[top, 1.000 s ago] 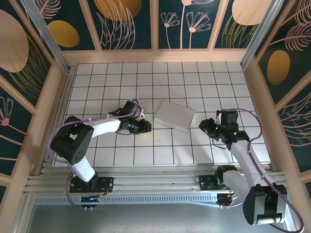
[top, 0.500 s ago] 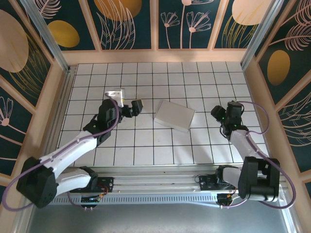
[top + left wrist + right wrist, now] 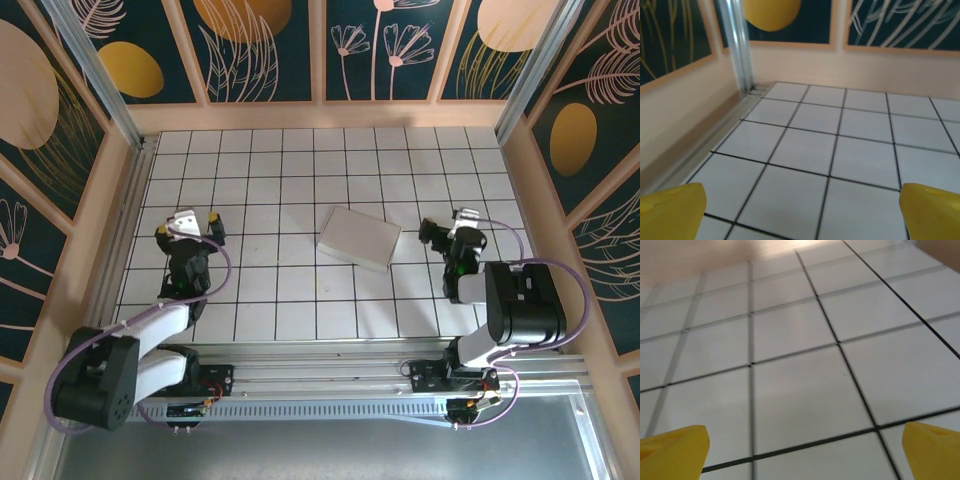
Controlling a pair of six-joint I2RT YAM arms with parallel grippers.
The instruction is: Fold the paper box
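paper box (image 3: 358, 238): one, flat on tiled floor (image 3: 300, 180) | left fingers (image 3: 671, 210): two, wide, empty | right fingers (image 3: 932, 447): two, wide, empty

Open tiles around one low obstacle, walls at the edges

The paper box (image 3: 359, 238) lies flat mid-floor, the only thing standing on the tiled floor (image 3: 280, 170); bare tiles separate it from the left gripper (image 3: 188, 226) and, more narrowly, from the right gripper (image 3: 447, 226), both with jaws spread wide and nothing between them; ahead of the left gripper the tiles run free to the side wall (image 3: 680, 115) and metal corner post (image 3: 740, 45); the back wall (image 3: 320, 115) closes the far edge.
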